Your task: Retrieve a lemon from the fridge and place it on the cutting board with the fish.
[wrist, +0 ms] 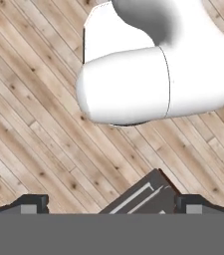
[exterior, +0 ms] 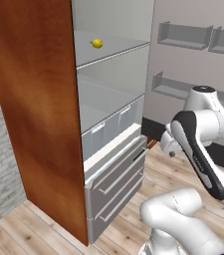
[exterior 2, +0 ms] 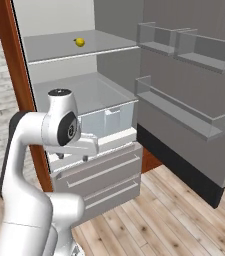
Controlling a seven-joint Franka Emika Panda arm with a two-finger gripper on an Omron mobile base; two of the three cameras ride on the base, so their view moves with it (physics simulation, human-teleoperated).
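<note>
Lemon retrieval is only beginning, judging from how the things are lying now. The fridge (exterior: 114, 124) is standing with its door (exterior 2: 184, 100) swung wide open, showing grey shelves, translucent drawers (exterior 2: 106, 120) and the lower drawers (exterior: 116, 184) below them. A brown wooden panel (exterior: 39, 114) is running along the fridge's left side. The white arm is folded low in front of the lower drawers, and its gripper (exterior 2: 71, 157) is pointing down at the plank floor (wrist: 29, 124), well below the shelf it needs. In the hand view the two finger tips (wrist: 31, 203) are standing far apart at the two bottom corners, with nothing held between them. The lemon (exterior: 97, 43) is resting on the upper shelf (exterior 2: 79, 52), toward the back, alone and well apart from the gripper.

Several things could go wrong from here. The arm must rise a long way, and the elbow or hand could strike the shelf edge or the door bins (exterior 2: 184, 45) because the opening is narrow. The lemon is small and round, so fingers closing off-centre could push it and make it roll deeper or off the shelf. Coming in too high, the hand could hit the ceiling of that compartment.
</note>
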